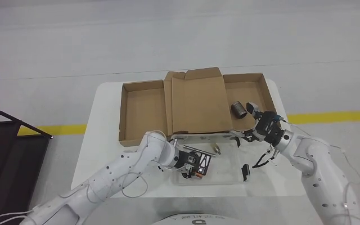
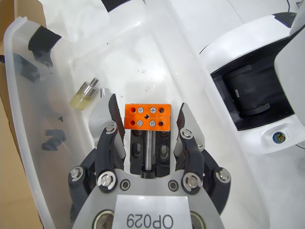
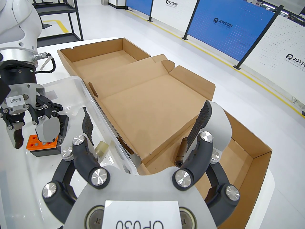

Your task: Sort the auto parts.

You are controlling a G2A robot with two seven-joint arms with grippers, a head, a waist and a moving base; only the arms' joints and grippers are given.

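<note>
An orange-and-black clamp part (image 2: pixel 147 120) lies in the clear plastic bin (image 2: pixel 14 101). My left gripper (image 2: pixel 149 113) is open, one finger on each side of the clamp, not touching it; it also shows from above (image 1: pixel 198 165). A small metal stud with a yellowish base (image 2: pixel 84 94) lies beside it in the bin. My right gripper (image 3: pixel 145 122) is open and holds nothing, hovering over the box's right end (image 1: pixel 250 121). A dark cylinder (image 1: pixel 240 108) lies in the right compartment, close to one right finger (image 3: pixel 209 117).
The cardboard box (image 1: pixel 140 112) has open left and right compartments, with a flap (image 1: pixel 197 101) lying over the middle. A small black part (image 1: pixel 246 171) lies at the right edge of the bin. A black rack (image 1: pixel 17 152) stands off the table's left side.
</note>
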